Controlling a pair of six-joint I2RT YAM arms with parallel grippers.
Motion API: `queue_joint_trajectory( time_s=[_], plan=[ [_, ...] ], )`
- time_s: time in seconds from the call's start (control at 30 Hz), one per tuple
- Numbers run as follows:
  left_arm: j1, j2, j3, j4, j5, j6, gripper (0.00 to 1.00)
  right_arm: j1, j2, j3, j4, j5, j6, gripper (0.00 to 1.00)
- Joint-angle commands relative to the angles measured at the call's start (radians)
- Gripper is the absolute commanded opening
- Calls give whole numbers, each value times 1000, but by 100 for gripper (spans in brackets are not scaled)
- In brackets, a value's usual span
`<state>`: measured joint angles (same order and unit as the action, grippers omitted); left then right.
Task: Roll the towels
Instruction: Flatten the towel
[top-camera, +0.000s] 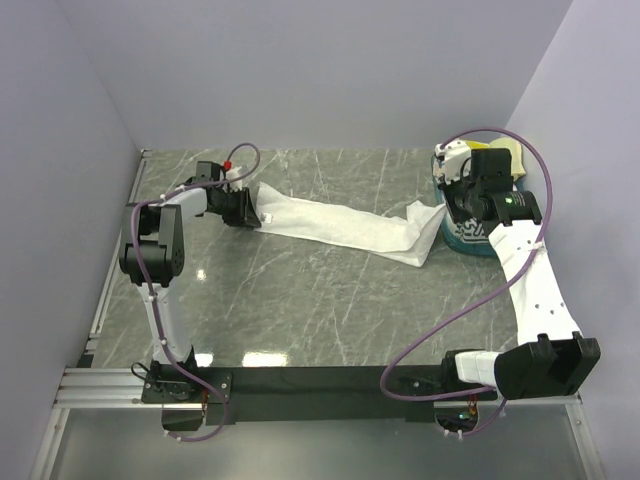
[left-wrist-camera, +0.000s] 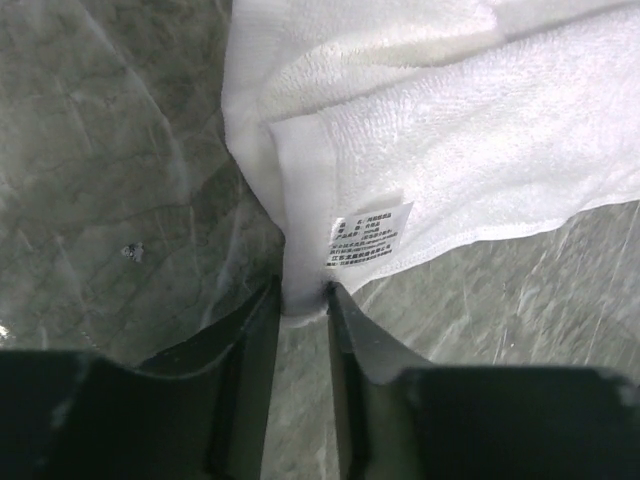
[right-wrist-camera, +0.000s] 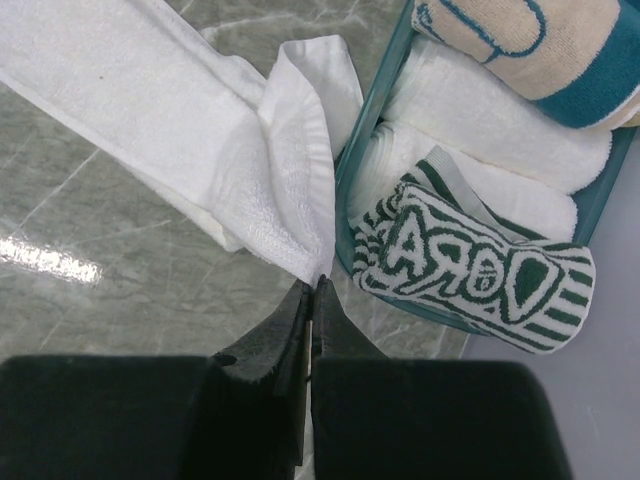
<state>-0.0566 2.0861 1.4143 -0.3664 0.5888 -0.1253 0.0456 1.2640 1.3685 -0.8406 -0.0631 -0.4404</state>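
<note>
A long white towel (top-camera: 340, 228), folded lengthwise, lies stretched across the marble table between my two grippers. My left gripper (top-camera: 252, 213) is at the towel's left end. In the left wrist view the jaws of the left gripper (left-wrist-camera: 305, 295) press on the towel (left-wrist-camera: 450, 130) at its hemmed corner, just below its care label (left-wrist-camera: 365, 235). My right gripper (top-camera: 452, 212) is at the right end. Its jaws are shut, and the right gripper (right-wrist-camera: 316, 282) has its tips on a lifted corner of the towel (right-wrist-camera: 200, 120).
A teal basket (top-camera: 470, 243) stands at the right, beside the right gripper. The basket (right-wrist-camera: 365, 160) holds rolled towels: a white one with dark green print (right-wrist-camera: 470, 270), a plain white one (right-wrist-camera: 500, 140) and a beige-and-teal one (right-wrist-camera: 540, 40). Walls close in the table at back and sides.
</note>
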Motion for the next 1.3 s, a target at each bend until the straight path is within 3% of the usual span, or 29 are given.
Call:
queue_joint_trajectory(
  time_s=[0.0,0.07,0.2,0.37,0.53,0.77,0.93,1.1,1.27],
  plan=[
    [-11,-9,-20,-6,16,18,30,-3,-17,23,12,19,-21,0],
    [-11,-15,-18,-19,11,27,26,-4,-12,20,17,20,-23,0],
    [-3,-38,-3,-37,16,41,1,-4,-8,9,29,19,-27,0],
    [52,-171,23,-94,39,42,1,-4,-3,24,58,25,-24,0],
    [199,-342,112,-198,72,90,1,-6,-6,73,136,34,-9,0],
    [339,-457,250,-321,135,153,0,-6,47,175,186,-35,11,0],
    [417,-553,238,-319,131,131,0,-6,109,228,196,-64,51,0],
    [431,-450,317,-339,114,88,0,8,282,350,204,-103,75,0],
    [429,-233,570,-364,143,44,0,11,539,631,176,-57,81,0]
  ],
)
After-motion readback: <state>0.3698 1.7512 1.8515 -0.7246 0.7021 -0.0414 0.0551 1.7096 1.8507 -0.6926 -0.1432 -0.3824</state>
